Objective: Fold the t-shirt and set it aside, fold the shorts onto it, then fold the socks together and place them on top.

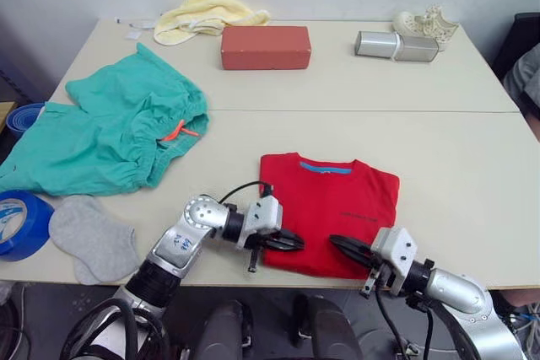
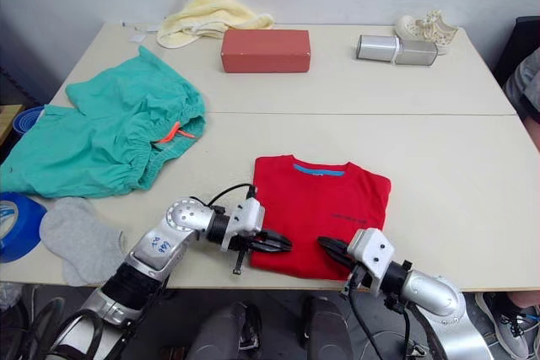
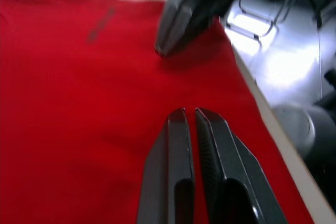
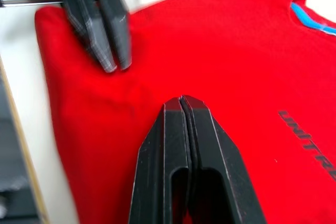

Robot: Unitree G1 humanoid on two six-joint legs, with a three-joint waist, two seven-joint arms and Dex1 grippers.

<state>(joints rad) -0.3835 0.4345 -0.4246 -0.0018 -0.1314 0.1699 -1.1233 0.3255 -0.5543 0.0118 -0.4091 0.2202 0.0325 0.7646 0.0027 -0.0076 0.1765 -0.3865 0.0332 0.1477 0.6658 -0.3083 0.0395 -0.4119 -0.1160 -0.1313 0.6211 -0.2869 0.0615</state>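
Nearest the robot, both hands sit over the near edge of the bright red cotton t-shirt [image 1: 333,208], which lies folded into a rectangle on the pale table [image 1: 456,174] with its blue neck band on the far side. The left hand [image 1: 291,241] rests above the shirt's near left corner with its black fingers pressed together, holding nothing. The right hand [image 1: 342,248] hovers over the shirt's near edge, fingers likewise closed and empty, tips pointing toward the left hand.

Left of the t-shirt, by the table's near edge, lie the light grey knit socks [image 1: 93,238], touching a roll of blue tape [image 1: 21,223]. Beyond the socks, left of the shirt, the teal-green fabric shorts [image 1: 110,128] lie spread and rumpled, orange drawstring showing. Farther behind the shirt stand a red rectangular box [image 1: 265,46], a pale yellow towel [image 1: 202,14] and a silver cylinder [image 1: 396,45].
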